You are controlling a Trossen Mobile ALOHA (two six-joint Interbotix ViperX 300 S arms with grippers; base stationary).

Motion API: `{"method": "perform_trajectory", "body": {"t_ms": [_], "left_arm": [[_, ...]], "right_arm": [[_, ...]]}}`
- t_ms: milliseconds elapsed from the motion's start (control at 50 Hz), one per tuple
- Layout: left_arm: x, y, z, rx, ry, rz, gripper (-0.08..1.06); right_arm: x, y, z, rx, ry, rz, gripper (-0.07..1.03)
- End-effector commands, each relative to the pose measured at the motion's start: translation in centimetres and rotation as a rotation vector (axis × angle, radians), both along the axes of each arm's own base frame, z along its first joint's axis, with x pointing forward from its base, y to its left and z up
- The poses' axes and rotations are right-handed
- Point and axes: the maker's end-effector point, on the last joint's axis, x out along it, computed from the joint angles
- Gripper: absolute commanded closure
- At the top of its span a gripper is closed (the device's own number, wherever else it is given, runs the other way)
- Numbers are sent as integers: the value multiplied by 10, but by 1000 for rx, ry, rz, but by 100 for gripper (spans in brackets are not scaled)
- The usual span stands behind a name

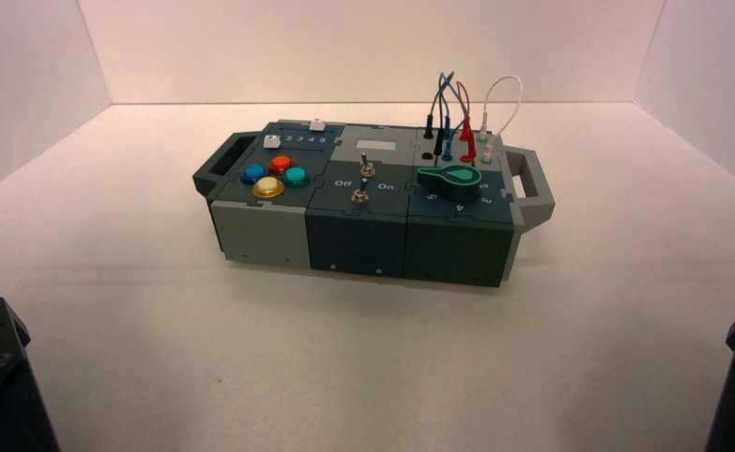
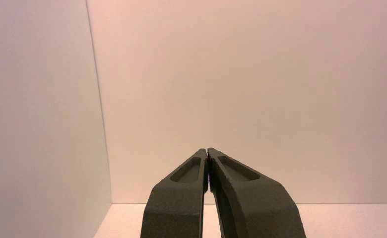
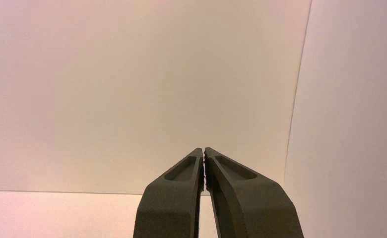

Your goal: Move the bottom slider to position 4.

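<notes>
1. The tabletop [image 1: 156, 311] is a pale surface walled on three sides; the box [image 1: 364, 202] stands near its middle, nearer the far edge, turned a little.
2. The box has a grey handle at each end, four round buttons (blue, red, yellow, teal) on its left part, two toggle switches in the middle, a green knob [image 1: 450, 177] on the right part and wires [image 1: 458, 108] plugged in at its far right corner.
3. The left hand [image 2: 207, 151] is parked at the near left corner of the tabletop, its fingers pressed together on nothing.
4. The right hand [image 3: 203, 150] is parked at the near right corner, fingers likewise pressed together, empty.
5. The bottom slider [image 1: 271, 141] sits at the left end of its dark track, on the box's far left part, behind the buttons.
6. Position 4 [image 1: 312, 139] lies to the right of that knob in the row of digits.
</notes>
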Motion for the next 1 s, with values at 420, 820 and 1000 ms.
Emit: {"method": "perform_trajectory", "body": {"t_ms": [420,820,1000], "left_arm": [[7,-1,2,-4,92,-3,100],[6,-1,2,16,92,-2,100],[6,-1,3,14,89,-3,100]], "right_arm": [[0,4,-3,12,43,14,99],[1,5,-4,11,52,17,99],[1,4,-3,11,51,16,99]]}}
